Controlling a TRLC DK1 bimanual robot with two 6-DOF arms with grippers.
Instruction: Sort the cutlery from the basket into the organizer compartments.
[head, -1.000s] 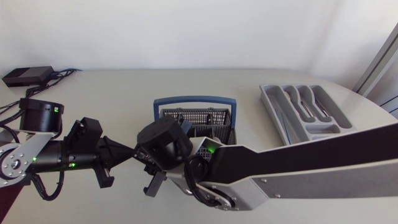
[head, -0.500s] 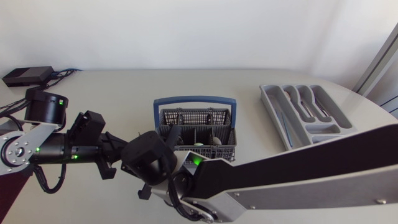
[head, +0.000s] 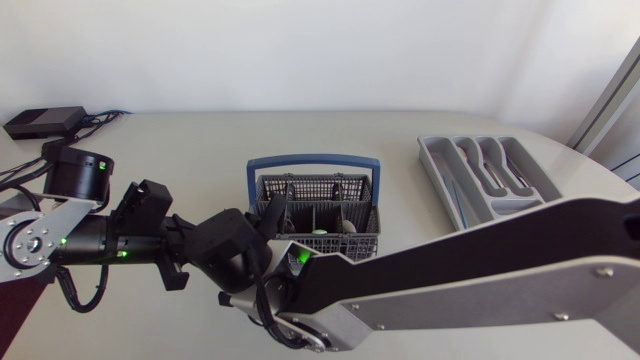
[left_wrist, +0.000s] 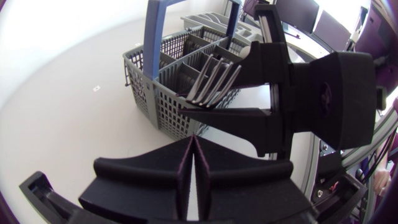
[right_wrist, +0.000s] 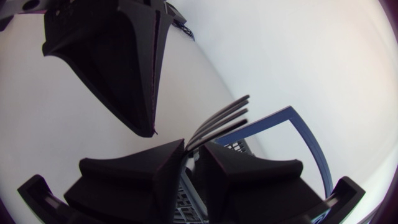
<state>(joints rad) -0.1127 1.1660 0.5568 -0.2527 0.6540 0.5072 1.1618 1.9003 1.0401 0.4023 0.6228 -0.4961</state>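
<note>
Pale tabletop (head: 200, 150) spreads under everything you see. Your right arm (head: 480, 270) comes in along the basket's (head: 312, 158) near side, and your left arm (head: 90, 240) lies to the basket's left. You find the grey organizer (head: 440, 185) well to the basket's right. Your right gripper (right_wrist: 189, 152) is clamped on a fork (right_wrist: 217, 121) at the basket's left near corner, tines sticking out past the fingers. Your left gripper (left_wrist: 194, 149) is clenched on nothing, its tip near that fork.
</note>
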